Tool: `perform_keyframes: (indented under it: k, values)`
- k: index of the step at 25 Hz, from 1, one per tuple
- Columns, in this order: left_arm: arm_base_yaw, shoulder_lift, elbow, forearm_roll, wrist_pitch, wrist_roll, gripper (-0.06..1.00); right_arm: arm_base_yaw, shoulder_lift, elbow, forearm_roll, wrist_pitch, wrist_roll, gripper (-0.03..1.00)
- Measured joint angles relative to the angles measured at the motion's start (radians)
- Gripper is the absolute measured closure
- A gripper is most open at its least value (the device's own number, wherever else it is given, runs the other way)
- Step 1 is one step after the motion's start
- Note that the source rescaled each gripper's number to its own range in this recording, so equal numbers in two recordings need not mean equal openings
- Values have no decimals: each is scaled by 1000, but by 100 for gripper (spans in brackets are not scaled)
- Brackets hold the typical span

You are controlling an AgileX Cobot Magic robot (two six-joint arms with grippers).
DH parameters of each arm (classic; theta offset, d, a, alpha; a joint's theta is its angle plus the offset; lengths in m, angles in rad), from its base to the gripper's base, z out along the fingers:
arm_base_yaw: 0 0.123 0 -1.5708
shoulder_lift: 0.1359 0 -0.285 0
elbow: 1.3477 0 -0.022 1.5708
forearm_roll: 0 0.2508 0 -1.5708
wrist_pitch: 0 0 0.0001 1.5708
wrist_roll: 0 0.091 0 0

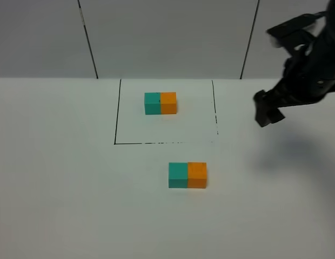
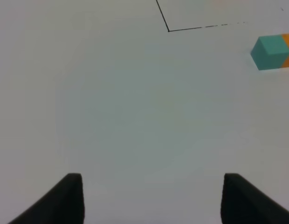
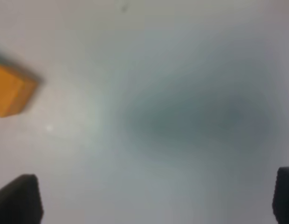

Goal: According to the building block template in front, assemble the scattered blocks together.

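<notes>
Item: matte teal cube (image 1: 178, 175) touching matte orange cube (image 1: 197, 175), near-centre white bench (image 1: 59, 205), matching far template pair (image 1: 160, 103). Likely light, rigid; grip opposite flat faces. Right arm's fingers spread, left's part shut, both empty.

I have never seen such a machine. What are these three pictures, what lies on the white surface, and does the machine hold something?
This is a two-armed robot. One picture looks down from a high camera; the other two come from cameras on each wrist. On the white table, inside a drawn outline, sits the template, a teal and orange pair. Nearer lie the teal block and orange block, side by side. The right gripper hangs above the table, its fingers wide apart, empty. The left gripper holds nothing.
</notes>
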Motion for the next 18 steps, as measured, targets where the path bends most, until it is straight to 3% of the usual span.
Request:
perform_keyframes:
  k: [10, 18]
  values:
    - [0, 0, 0, 0, 0, 0, 61, -198, -428, 432, -40, -26, 230, -3]
    - [0, 0, 0, 0, 0, -1, 61, -227, -779, 675, -40, -23, 301, -3]
